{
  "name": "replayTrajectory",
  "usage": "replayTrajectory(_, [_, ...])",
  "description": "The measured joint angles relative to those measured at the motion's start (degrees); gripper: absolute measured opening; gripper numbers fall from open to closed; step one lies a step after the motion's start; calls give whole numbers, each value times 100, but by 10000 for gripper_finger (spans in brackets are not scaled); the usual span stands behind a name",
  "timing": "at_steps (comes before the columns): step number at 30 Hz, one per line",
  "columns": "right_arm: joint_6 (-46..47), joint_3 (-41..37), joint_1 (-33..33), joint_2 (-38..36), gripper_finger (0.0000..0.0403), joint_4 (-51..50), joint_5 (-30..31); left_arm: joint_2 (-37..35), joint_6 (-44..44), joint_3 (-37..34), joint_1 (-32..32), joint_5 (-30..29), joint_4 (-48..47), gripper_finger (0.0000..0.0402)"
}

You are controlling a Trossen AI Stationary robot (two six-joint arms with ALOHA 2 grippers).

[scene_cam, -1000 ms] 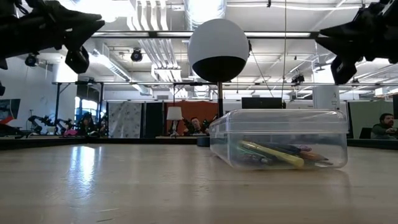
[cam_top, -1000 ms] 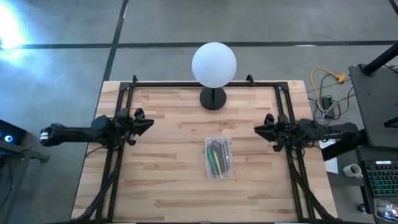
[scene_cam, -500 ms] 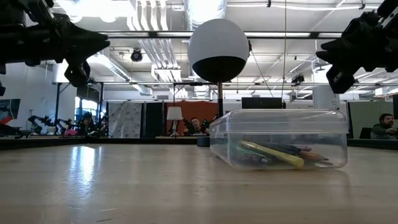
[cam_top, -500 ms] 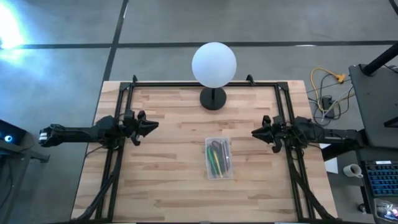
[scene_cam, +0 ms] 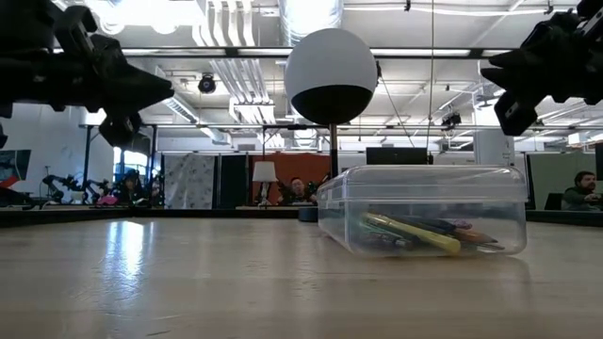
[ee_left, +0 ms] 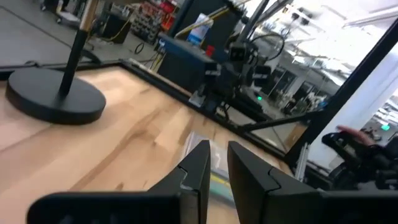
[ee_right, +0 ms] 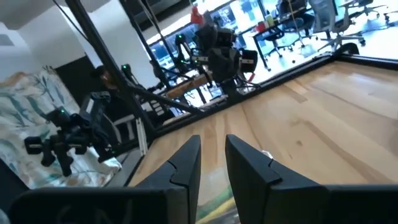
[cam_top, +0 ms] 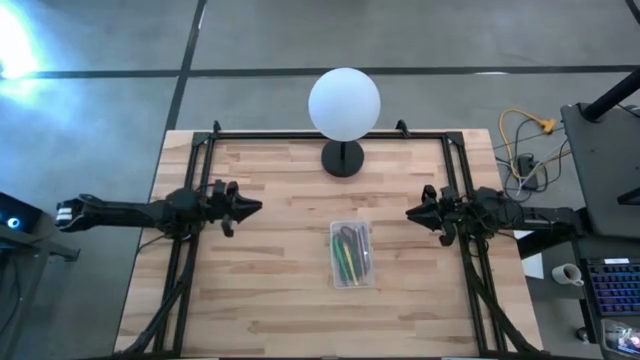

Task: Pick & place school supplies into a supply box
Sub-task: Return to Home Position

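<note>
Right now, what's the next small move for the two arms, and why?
Probably ease the left arm a little further out over the table and hold the right arm still. The clear rectangular plastic supply box sits lidded on the wooden table, slim pens inside; the left gripper and right gripper hang shut and empty, clear of it.

The table (cam_top: 270, 290) is pale wood in glued strips with plain grain. Around the supply box (scene_cam: 422, 212) its top has a soft sheen and mirrors the light. The box itself is clear, smooth, glossy plastic, with bright glints along its lid edge. Behind the box, the globe lamp (cam_top: 344, 104) has a matt white ball on a matt black base (cam_top: 343, 159). On either side of the box, the left gripper (cam_top: 256, 207) and the right gripper (cam_top: 409, 212) look dark and matt, like hard plastic.
</note>
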Motion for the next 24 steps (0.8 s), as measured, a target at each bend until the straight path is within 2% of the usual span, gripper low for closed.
replayTrajectory(24, [-3,-2,-4,81,68,4,4,1401,7,2,0,2,11,40])
